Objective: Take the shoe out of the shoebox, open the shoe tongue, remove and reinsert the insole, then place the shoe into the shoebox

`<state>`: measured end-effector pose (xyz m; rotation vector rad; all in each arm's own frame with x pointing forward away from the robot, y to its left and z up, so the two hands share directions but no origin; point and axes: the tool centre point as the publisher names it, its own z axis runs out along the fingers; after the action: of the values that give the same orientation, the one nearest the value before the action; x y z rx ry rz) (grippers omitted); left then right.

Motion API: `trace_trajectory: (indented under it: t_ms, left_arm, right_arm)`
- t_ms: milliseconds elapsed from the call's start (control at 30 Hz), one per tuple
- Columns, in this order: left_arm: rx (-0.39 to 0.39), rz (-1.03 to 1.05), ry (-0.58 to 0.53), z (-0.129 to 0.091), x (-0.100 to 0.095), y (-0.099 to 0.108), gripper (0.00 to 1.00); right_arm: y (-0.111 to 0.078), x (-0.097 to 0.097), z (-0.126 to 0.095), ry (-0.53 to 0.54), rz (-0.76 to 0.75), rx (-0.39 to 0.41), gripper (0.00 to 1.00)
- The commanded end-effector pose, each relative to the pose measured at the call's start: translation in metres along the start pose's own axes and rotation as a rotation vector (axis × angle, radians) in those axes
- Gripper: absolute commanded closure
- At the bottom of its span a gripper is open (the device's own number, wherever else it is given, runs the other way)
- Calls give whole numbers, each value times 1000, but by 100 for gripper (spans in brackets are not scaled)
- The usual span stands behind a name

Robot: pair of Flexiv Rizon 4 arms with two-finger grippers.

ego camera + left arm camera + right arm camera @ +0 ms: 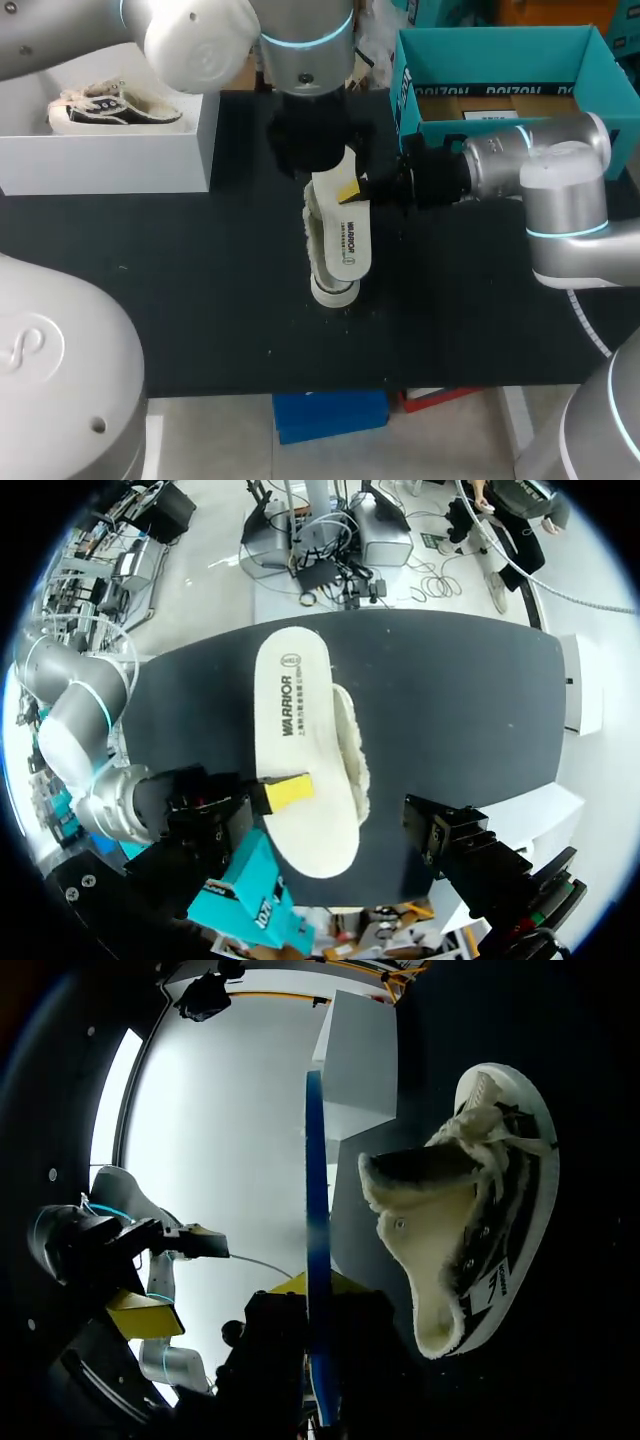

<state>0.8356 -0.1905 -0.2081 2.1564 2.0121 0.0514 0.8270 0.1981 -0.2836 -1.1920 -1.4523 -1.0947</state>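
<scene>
- Shoe (pixel 480 1210) lies mid-table on the black table (pixel 200 280), near the teal shoebox (pixel 500 45).
- Your right gripper (pixel 349 189) pinches the white insole (pixel 300 740) at its edge, just beside the shoe.
- Your left gripper (pixel 312 160) hangs above the shoe; it is open.
</scene>
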Motion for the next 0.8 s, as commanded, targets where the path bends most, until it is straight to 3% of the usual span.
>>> trace_trajectory:
  t_ms: [33, 333, 800]
  left_arm:
    - [16, 6, -6, 6, 6, 18, 0]
    - [13, 11, -6, 14, 18, 53, 0]
    - [8, 22, -12, 31, 21, 104, 0]
  right_arm:
    - [0, -1, 1, 0, 0, -1, 100]
    - [0, -1, 1, 0, 0, -1, 100]
    - [0, -1, 1, 0, 0, -1, 100]
